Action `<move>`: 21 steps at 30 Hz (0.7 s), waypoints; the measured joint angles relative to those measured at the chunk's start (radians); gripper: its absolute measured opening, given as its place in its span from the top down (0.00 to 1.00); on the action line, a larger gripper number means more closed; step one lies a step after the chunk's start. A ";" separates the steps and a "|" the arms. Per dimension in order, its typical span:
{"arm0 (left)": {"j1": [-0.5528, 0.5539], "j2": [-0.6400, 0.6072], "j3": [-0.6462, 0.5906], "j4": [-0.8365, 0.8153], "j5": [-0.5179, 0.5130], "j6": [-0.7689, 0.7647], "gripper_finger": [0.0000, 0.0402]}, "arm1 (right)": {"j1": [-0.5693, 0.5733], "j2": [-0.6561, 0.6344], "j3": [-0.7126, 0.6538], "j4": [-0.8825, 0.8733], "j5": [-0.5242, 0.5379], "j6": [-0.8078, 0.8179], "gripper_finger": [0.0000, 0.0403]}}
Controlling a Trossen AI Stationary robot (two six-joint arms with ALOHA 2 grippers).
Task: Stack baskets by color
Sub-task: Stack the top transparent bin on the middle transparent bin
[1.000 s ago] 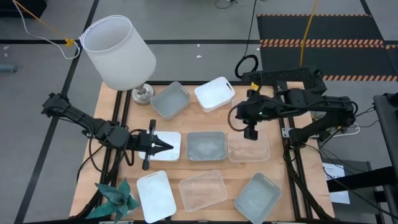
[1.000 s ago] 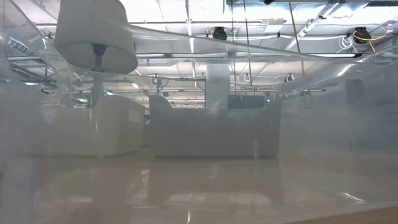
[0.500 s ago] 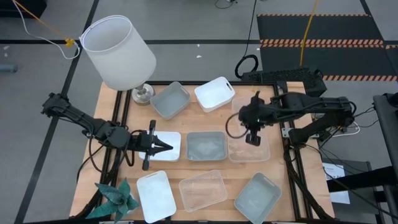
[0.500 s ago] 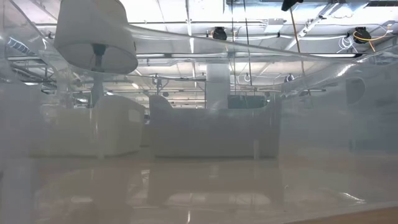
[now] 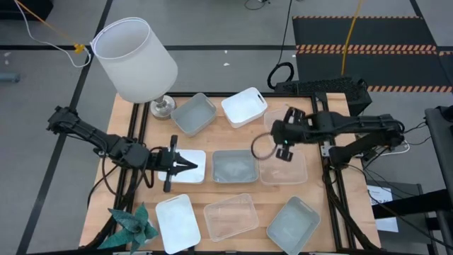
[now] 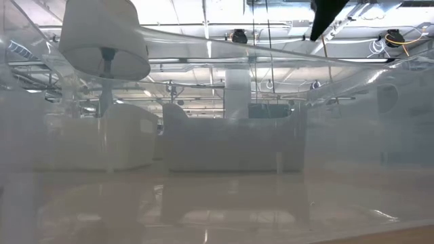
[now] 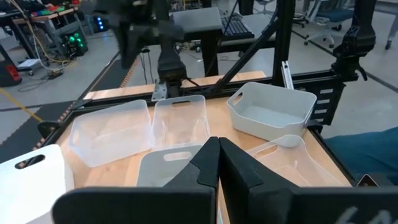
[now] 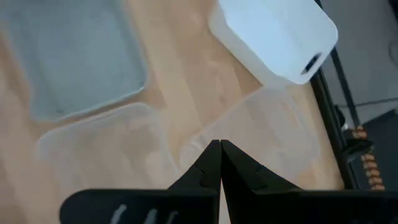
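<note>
I am holding the right gripper (image 5: 282, 151) pressed together and empty above the clear basket (image 5: 283, 167) just right of the white basket at the back, presumably lining up a pick. The left gripper (image 5: 191, 167), also closed, is waiting over the white basket (image 5: 198, 164) left of the middle grey-blue basket.

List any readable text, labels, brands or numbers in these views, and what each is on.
None can be read. The small plastic baskets, such as the white basket and the grey-blue basket, carry no visible markings; neither does the large white lampshade or the wooden table.
</note>
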 joint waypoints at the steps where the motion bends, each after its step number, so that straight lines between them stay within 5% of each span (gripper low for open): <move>1: 0.000 0.000 0.000 0.000 0.000 0.000 0.98 | -0.022 0.000 -0.010 0.001 -0.005 -0.016 1.00; 12: 0.000 0.000 0.000 -0.003 0.000 -0.002 0.98 | -0.192 0.000 -0.131 0.012 -0.139 -0.223 0.89; 21: 0.000 0.000 0.000 -0.004 0.000 0.002 0.98 | -0.279 0.021 -0.251 0.284 -0.170 -0.019 0.73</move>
